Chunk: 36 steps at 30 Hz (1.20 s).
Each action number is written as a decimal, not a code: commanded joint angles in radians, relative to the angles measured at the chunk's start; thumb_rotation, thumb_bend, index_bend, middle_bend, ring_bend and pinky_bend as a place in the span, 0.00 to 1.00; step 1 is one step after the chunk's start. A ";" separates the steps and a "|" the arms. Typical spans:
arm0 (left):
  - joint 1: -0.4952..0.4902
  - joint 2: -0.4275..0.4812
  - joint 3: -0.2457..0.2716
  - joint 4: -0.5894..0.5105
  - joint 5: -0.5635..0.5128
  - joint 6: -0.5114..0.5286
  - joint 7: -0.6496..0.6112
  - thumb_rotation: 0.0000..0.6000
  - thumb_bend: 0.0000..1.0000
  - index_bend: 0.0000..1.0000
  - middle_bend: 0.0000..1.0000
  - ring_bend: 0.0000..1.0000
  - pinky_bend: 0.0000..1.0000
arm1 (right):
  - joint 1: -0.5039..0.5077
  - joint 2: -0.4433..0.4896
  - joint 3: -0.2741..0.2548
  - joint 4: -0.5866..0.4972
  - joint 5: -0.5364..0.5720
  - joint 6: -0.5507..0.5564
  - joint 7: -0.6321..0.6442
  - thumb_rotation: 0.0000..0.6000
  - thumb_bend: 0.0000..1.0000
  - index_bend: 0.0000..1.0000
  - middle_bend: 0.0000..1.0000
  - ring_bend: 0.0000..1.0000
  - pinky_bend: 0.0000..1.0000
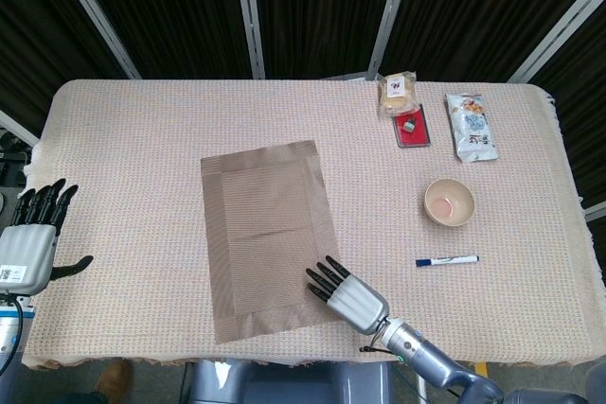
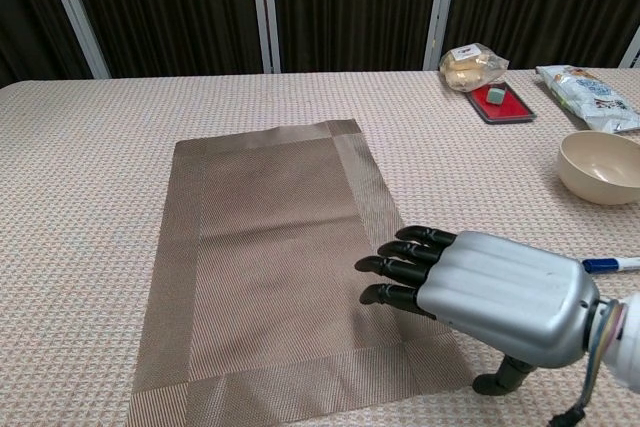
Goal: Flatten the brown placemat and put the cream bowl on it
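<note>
Your right hand point(image 1: 348, 293) sits at the lower right corner of the brown placemat point(image 1: 265, 234), palm down, fingers point(image 2: 400, 269) stretched out side by side and holding nothing. The fingertips lie over the mat's right border; whether they press on it cannot be told. From the hand, the body of the mat runs off toward 10 and 11 o'clock.

The placemat lies spread open on the table point(image 1: 142, 139), left of centre, long side running near to far, slightly skewed. A faint crease crosses its middle in the chest view.

The cream bowl point(image 1: 449, 202) stands upright on the table at about 2 o'clock from your right hand, well apart from it and well clear of the mat. A blue-capped marker point(image 1: 446, 259) lies between bowl and hand, nearer the bowl.

Your left hand point(image 1: 31, 238) hangs off the table's left edge at 9 o'clock of the mat, fingers extended and slightly apart, thumb out to the side, nothing in it.

Far right: a wrapped pastry point(image 1: 397, 91), a red tray point(image 1: 412, 129), a snack packet point(image 1: 471, 126).
</note>
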 commanded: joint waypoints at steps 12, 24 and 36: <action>0.000 -0.002 -0.005 0.003 -0.004 -0.006 0.001 1.00 0.00 0.00 0.00 0.00 0.00 | 0.028 -0.043 0.016 0.004 0.027 -0.003 -0.028 1.00 0.00 0.14 0.00 0.00 0.00; 0.001 0.003 -0.008 0.006 -0.008 -0.014 -0.008 1.00 0.00 0.00 0.00 0.00 0.00 | 0.024 -0.006 -0.031 -0.019 0.030 -0.001 -0.049 1.00 0.00 0.14 0.00 0.00 0.00; 0.000 -0.003 -0.008 0.005 -0.008 -0.016 0.003 1.00 0.00 0.00 0.00 0.00 0.00 | 0.027 0.005 -0.046 -0.013 0.017 0.016 -0.026 1.00 0.00 0.14 0.00 0.00 0.00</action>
